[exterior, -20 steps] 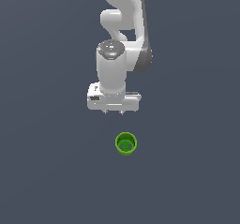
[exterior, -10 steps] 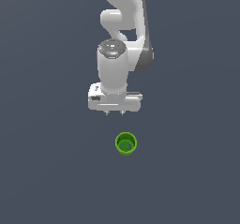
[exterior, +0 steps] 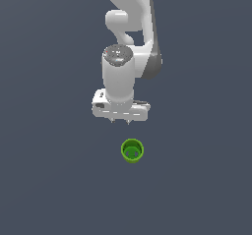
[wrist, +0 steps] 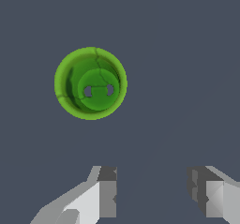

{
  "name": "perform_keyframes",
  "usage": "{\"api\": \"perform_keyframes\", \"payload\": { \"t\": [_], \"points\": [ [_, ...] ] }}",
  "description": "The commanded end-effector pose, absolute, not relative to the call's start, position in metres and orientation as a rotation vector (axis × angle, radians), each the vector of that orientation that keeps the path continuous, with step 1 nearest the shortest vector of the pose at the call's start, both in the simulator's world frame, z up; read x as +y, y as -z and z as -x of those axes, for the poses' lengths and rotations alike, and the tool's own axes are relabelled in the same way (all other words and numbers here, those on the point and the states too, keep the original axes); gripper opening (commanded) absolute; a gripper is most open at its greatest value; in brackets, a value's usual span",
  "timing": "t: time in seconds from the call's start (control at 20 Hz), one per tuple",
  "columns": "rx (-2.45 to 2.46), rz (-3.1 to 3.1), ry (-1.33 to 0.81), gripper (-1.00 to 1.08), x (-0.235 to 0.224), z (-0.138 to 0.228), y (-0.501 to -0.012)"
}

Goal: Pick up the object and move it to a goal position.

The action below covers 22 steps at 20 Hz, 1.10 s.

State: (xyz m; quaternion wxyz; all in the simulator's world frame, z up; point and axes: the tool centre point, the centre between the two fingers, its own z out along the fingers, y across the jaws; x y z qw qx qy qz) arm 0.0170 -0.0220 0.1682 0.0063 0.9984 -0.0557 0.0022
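Green and hollow, the small cup [exterior: 132, 150] stood upright on the dark table [exterior: 49, 180], untouched, just past the tips of my gripper [exterior: 121, 121] and a little off to one side of its line. In the wrist view the cup [wrist: 90, 83] lay clear of both fingers [wrist: 107, 197], which stood apart with nothing between them. By my reckoning the task had barely begun: I had yet to centre over the cup, descend, close on it, lift it and carry it to the goal. No goal marker showed in either view. I could read no brand, label or writing anywhere.
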Motion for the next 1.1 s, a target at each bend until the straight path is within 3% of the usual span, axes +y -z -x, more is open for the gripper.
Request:
{"api": "perform_keyframes", "payload": {
  "t": [0.0,1.05],
  "points": [
    [-0.235,-3.120,-0.004,0.28,-0.022,-0.022,-0.167],
    [-1.010,-2.938,0.025,0.28,-0.011,-0.082,-0.145]
  ]
}}
